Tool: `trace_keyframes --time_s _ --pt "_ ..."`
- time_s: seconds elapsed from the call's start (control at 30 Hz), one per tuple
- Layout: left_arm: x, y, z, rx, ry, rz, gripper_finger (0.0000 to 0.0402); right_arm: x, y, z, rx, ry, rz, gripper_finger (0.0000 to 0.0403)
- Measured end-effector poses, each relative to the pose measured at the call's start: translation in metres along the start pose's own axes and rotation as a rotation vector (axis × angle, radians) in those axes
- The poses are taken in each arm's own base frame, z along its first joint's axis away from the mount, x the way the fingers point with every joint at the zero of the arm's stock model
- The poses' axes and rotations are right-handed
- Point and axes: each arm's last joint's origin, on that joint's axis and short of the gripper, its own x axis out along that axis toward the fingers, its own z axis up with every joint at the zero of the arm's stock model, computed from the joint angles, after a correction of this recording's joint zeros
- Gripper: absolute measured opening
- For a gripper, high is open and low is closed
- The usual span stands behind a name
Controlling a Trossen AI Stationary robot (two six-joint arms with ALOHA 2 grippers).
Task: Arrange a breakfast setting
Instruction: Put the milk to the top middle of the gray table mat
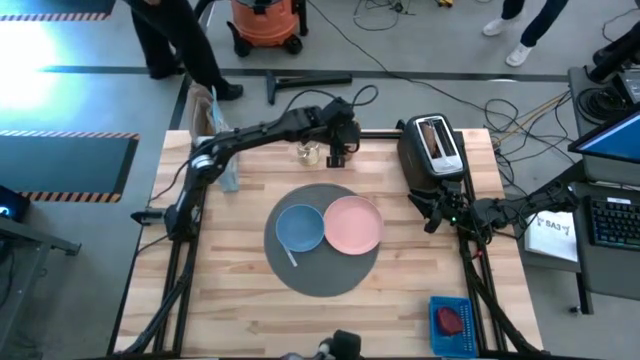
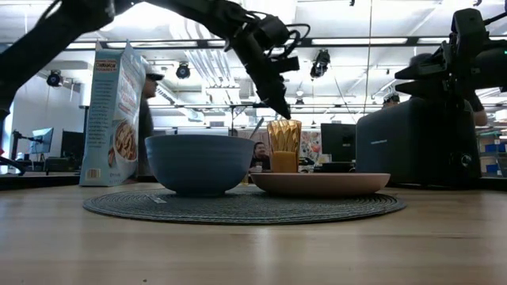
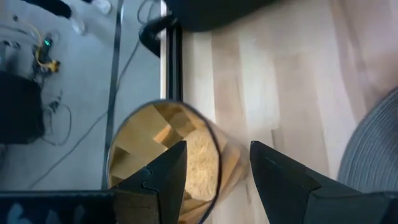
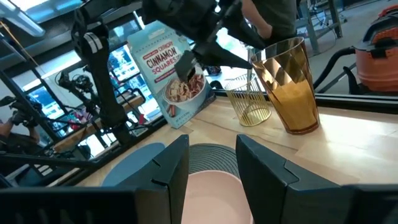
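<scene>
Planks of the wooden desk (image 1: 230,300) are carrying a large round dark-grey mat (image 1: 322,275) at the middle, with the pink plate (image 1: 354,224) and small blue bowl (image 1: 298,228) sitting side by side on it and a light-blue spoon (image 1: 290,255) lying by the bowl. Near the far edge the left gripper (image 3: 214,171) is hanging over the amber tumbler (image 2: 283,145), both fingers still short of the rim, jaws part open and not clearly pinching the wall. Over by the right edge, next to the black toaster (image 1: 432,150), the right gripper (image 4: 207,163) is waiting with its jaws part open and holding nothing.
</scene>
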Motion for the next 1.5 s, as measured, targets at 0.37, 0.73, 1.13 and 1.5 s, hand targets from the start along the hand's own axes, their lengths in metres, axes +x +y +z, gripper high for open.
trace_keyframes --time_s 0.37,0.73,1.13,1.5 --pt "0.012 0.002 -0.007 -0.026 0.024 -0.065 0.0139 0.000 0.000 0.000 0.000 0.000 0.000 0.0123" --pt "0.021 0.004 -0.018 -0.039 0.039 -0.061 0.0090 0.000 0.000 0.000 0.000 0.000 0.000 0.0123" --pt "0.022 0.005 -0.019 -0.027 0.038 -0.059 0.0010 0.000 0.000 0.000 0.000 0.000 0.000 0.0123" --pt "0.012 -0.005 -0.010 -0.013 0.041 -0.130 0.0002 0.000 0.000 0.000 0.000 0.000 0.000 0.0123"
